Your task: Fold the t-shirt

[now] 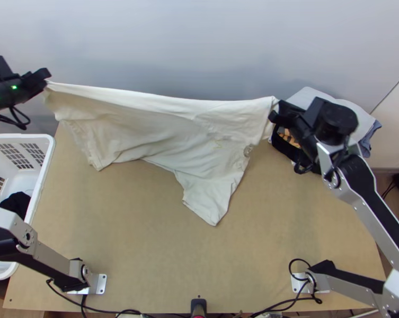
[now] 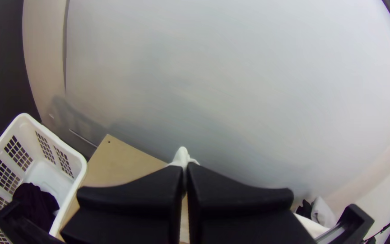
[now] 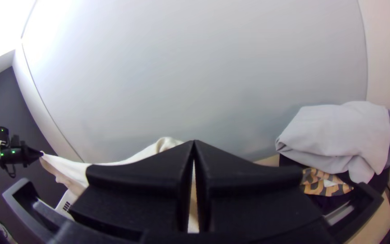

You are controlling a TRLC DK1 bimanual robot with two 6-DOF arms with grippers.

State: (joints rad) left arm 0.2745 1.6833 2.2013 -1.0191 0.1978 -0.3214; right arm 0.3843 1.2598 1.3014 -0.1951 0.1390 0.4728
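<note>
T-shirt (image 1: 162, 127) stretched between left gripper (image 1: 47, 80) and right gripper (image 1: 274, 110), held in closed fingers at both ends; apparently mid-spreading, with flat lowering onto table (image 1: 146, 238) called for next.

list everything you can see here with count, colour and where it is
t-shirt: one, off-white, stretched between the hands, lower part on the table
table: one, light wood, under the t-shirt
laundry basket: one, white, left of the table
dark garment: one, near-black, in the basket
light grey garment: one, on the pile at far right
patterned cloth: one, orange and black, in that pile
black cloth: count unclear, in that pile
blue cloth: one, at the pile's right edge
cables: several, black, near edge
wall: one, pale grey, behind
arms: two, silver-grey and black, one each side
left hand: one, black, upper left, gripping a t-shirt end
right hand: one, black, upper right, gripping the other
</note>
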